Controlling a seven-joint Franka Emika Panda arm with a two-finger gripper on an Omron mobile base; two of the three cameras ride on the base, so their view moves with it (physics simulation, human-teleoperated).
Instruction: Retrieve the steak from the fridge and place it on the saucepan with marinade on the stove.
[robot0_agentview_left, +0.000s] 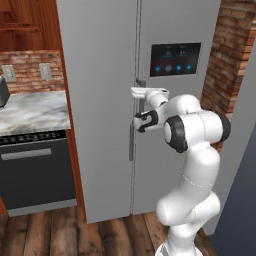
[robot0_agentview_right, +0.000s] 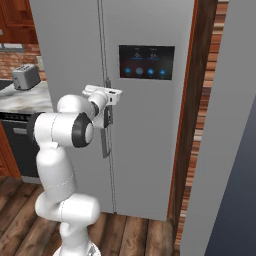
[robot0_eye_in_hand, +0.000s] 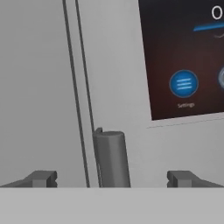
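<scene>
The closed fridge (robot0_agentview_left: 105, 75) stands straight ahead of the arm. Its vertical handle (robot0_eye_in_hand: 111, 159) rises between the spread fingertips (robot0_eye_in_hand: 41, 178) of the end effector (robot0_eye_in_hand: 111, 178), which is released, grasping nothing, below the touch panel (robot0_eye_in_hand: 183, 57).

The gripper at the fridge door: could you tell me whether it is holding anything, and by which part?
Nothing is held. The gripper is open, its fingertips standing apart on either side of the fridge door handle, not closed on it.
</scene>
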